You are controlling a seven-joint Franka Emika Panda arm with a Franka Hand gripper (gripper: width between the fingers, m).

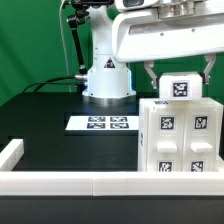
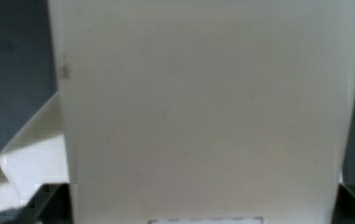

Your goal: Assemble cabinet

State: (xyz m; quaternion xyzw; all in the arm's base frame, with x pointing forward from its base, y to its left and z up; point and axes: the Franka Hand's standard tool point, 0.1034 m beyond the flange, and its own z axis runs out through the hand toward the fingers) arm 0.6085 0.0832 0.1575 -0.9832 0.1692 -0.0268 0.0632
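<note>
From the exterior view's left: a low white rail [image 1: 12,152] edges the black table [image 1: 40,112], and the marker board [image 1: 100,123] lies flat in front of the arm [image 1: 108,70]. The cabinet [image 1: 176,140] stands upright at the exterior view's right, just behind the front run of the rail. A small tagged block [image 1: 180,87] sits on its top.

The gripper [image 1: 178,72] hangs directly over that block, with one finger on either side of it. The fingers pinch the block. The wrist view shows the block between the two fingers.

The step in hand looks like seating the block. To do it well, I would keep the fingers centred so both pads hold it together. I would also keep the wrist square to the cabinet and any push straight down — a sideways nudge could tip the cabinet toward the rail.

The count:
- **Single items:** one arm, one gripper, one cabinet, one block and one marker board.
- **Rail:** two runs are in sight.
- **Tags:** there is one on the block, and four on the cabinet front as far as I can make out.
</note>
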